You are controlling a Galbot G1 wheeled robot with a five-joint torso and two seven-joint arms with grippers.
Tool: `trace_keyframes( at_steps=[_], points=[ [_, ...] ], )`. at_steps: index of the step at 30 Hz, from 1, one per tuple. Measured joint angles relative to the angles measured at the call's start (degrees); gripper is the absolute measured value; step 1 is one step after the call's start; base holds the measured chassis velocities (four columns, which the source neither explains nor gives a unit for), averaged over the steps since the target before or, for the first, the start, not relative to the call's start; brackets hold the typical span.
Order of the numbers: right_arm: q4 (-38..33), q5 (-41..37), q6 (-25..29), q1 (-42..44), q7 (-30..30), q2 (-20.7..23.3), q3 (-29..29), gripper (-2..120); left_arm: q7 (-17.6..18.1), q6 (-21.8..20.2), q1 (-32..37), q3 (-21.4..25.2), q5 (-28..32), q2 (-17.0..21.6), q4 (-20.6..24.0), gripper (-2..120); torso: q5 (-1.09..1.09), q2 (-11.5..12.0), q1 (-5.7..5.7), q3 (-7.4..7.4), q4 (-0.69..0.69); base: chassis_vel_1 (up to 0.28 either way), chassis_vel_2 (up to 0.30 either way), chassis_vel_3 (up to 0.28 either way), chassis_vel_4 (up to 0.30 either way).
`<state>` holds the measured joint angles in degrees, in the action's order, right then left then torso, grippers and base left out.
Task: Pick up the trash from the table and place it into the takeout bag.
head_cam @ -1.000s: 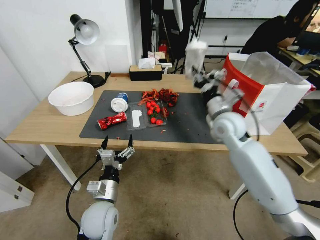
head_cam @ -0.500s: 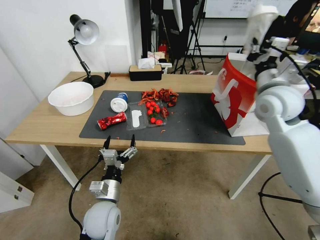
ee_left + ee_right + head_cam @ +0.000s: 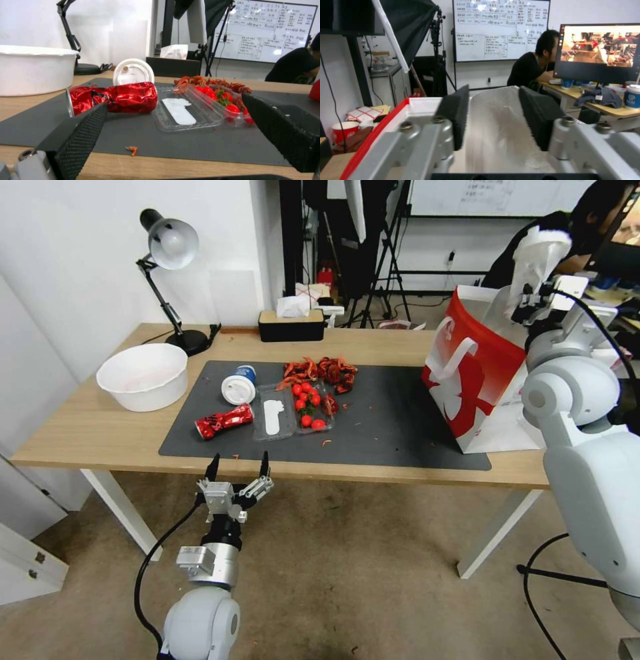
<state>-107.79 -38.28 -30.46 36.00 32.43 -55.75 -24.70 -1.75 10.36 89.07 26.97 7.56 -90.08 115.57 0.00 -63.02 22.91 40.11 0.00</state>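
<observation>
Cluttered table (image 3: 100,433): my right gripper (image 3: 533,300) releases a clear cup (image 3: 539,257) straight above the bag (image 3: 477,380) mouth; left gripper (image 3: 237,468) waits spread, nearer the can (image 3: 223,421).

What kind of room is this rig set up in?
Probably a lab or office workspace, not a home: a whiteboard covered in writing, a monitor on a desk behind, and light stands next to the table holding a desk lamp.
</observation>
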Motion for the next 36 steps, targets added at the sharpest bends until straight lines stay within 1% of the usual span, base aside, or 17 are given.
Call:
trace_keyframes(
  at_steps=[4,5,6,9,11,13,14,16,18,20,22,24,26,30,31,33,36],
  points=[
    [-0.77,-1.19,1.06,0.49,-0.61,0.33,-0.82,56,0.0,0.13,0.14,-0.13,-0.12,-0.16,0.07,100,0.0,0.0,0.0,0.0,-0.01,0.0,0.0,0.0,0.0],
    [-1.28,-3.04,3.89,0.65,-1.6,0.54,-1.06,63,0.0,0.18,0.22,-0.19,-0.2,-0.2,0.09,100,0.01,0.0,0.0,0.0,-0.01,0.0,0.0,0.0,0.0],
    [-1.28,-3.04,3.89,0.65,-1.6,0.54,-1.06,63,0.0,0.18,0.22,-0.19,-0.2,-0.2,0.09,100,0.01,0.0,0.0,0.0,-0.01,0.0,0.0,0.0,0.0],
    [-3.53,-10.91,12.51,1.55,-6.63,0.98,-1.71,76,0.0,0.21,0.31,-0.28,-0.32,-0.24,0.22,100,0.0,0.0,0.0,0.0,0.0,0.0,0.0,0.0,0.0],
    [-4.05,-12.63,14.5,1.97,-8.38,1.04,-1.91,78,0.0,0.21,0.33,-0.29,-0.33,-0.24,0.26,100,-0.01,0.0,0.0,0.0,0.01,0.0,0.0,0.0,0.0],
    [-5.83,-15.88,21.2,4.66,-17.1,1.1,-2.47,90,0.0,0.22,0.41,-0.3,-0.35,-0.19,0.39,100,0.0,-0.01,0.0,0.0,0.0,0.0,0.0,0.0,0.0],
    [-5.83,-15.88,21.2,4.66,-17.1,1.1,-2.47,90,0.0,0.22,0.41,-0.3,-0.35,-0.19,0.39,100,0.0,-0.01,0.0,0.0,0.0,0.0,0.0,0.0,0.0],
    [-7.39,-15.95,25.36,8.43,-23.4,1.05,-2.6,99,0.01,0.27,0.54,-0.25,-0.35,-0.07,0.4,100,-0.01,0.0,0.0,0.0,0.0,0.0,0.0,0.0,0.0],
    [-8.16,-15.36,26.57,10.3,-25.36,0.93,-2.59,100,0.01,0.31,0.58,-0.25,-0.34,-0.02,0.4,100,0.0,0.0,0.0,0.0,0.0,0.0,0.0,0.0,0.0],
    [-9.79,-11.85,28.94,14.81,-28.89,0.59,-2.34,100,0.01,0.41,0.58,-0.22,-0.32,0.08,0.4,100,0.0,0.0,0.0,-0.01,-0.01,0.0,0.0,0.0,0.0],
    [-10.51,-9.41,29.77,16.83,-29.94,0.39,-1.81,100,0.01,0.43,0.52,-0.23,-0.32,0.11,0.36,100,0.0,-0.01,0.0,-0.01,-0.02,0.0,0.0,0.0,0.0],
    [-12.06,-2.86,32.0,21.33,-31.34,-0.5,-0.37,100,0.01,0.48,0.31,-0.23,-0.32,0.2,0.17,100,-0.01,0.0,0.0,0.0,0.0,0.0,0.0,0.0,0.0],
    [-12.52,-0.25,33.05,23.05,-31.48,-1.0,0.18,100,0.01,0.48,0.26,-0.22,-0.31,0.21,0.12,100,-0.01,0.0,0.0,0.0,0.0,0.0,0.0,0.0,0.0],
    [-13.38,12.21,38.89,34.2,-31.53,-3.9,1.83,100,0.01,0.61,0.18,-0.21,-0.18,0.49,-0.13,100,0.0,0.0,0.0,0.0,-0.02,0.0,0.0,0.0,0.0],
    [-13.38,12.21,38.89,34.2,-31.53,-3.9,1.83,100,0.01,0.61,0.18,-0.21,-0.18,0.49,-0.13,100,0.0,0.0,0.0,0.0,-0.02,0.0,0.0,0.0,0.0],
    [-13.34,17.87,41.87,39.97,-30.81,-5.64,2.23,100,0.01,0.64,0.11,-0.16,-0.09,0.7,-0.27,100,0.0,-0.01,-0.01,-0.01,-0.01,0.0,0.0,0.0,0.0],
    [-12.86,22.19,44.29,44.2,-29.44,-7.0,2.3,100,0.01,0.65,0.02,-0.14,-0.05,0.85,-0.37,100,0.0,0.0,0.0,0.0,-0.01,0.0,0.0,0.0,0.0]
  ],
)
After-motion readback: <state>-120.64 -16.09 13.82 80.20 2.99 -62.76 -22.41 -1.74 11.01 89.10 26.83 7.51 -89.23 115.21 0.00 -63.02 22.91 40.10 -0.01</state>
